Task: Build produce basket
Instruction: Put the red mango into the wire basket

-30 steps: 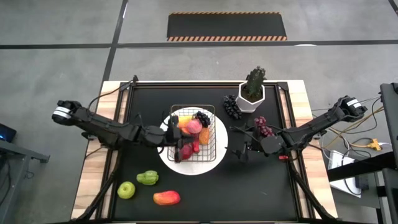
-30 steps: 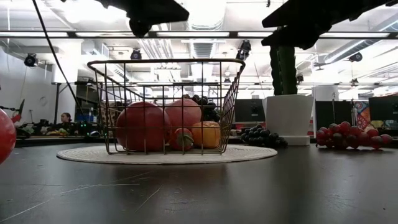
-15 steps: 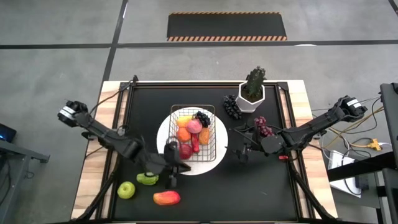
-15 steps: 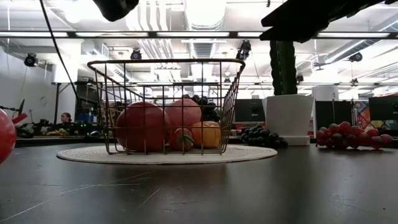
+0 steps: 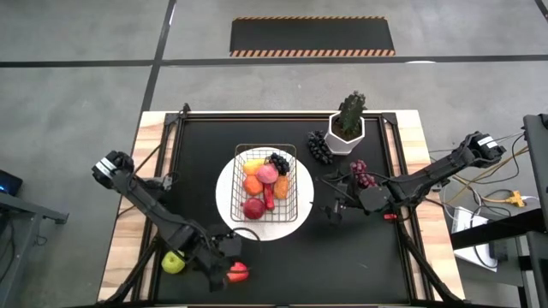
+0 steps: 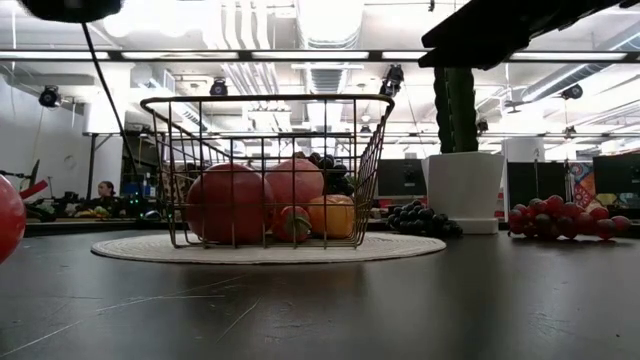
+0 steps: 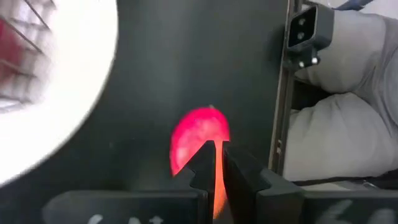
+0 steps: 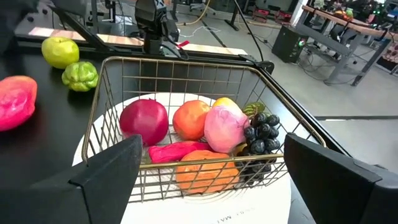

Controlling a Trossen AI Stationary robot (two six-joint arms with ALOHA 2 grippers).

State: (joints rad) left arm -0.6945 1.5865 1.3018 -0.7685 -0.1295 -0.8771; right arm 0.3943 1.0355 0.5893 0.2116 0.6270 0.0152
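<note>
- Left gripper (image 5: 224, 272) sits over the front of the table, right above the red-and-orange mango (image 7: 198, 142); its two dark fingers (image 7: 202, 165) are nearly closed, with only a thin slit between them, and they hold nothing.
- Just beside that gripper, toward the table's left edge, lies the green apple (image 5: 174, 262); the green pepper (image 8: 79, 75) lies close by the apple.
- Beyond the left gripper, toward the middle of the table, the wire basket (image 5: 266, 183) stands on a round white plate (image 5: 229, 185).
- Inside the basket lie a dark red apple (image 8: 143, 121), an orange (image 8: 193, 119), a pink peach (image 8: 225, 127), a red chili (image 8: 175, 151), an orange fruit (image 8: 208, 171) and a dark grape bunch (image 8: 262, 132).
- Right gripper (image 5: 332, 208) hangs off the basket's right side, its fingers (image 8: 109, 177) spread wide and empty, facing the basket.
- Behind the right gripper, a red grape bunch (image 5: 363, 174) and a second dark grape bunch (image 5: 318, 147) lie beside the white plant pot (image 5: 347, 137).
</note>
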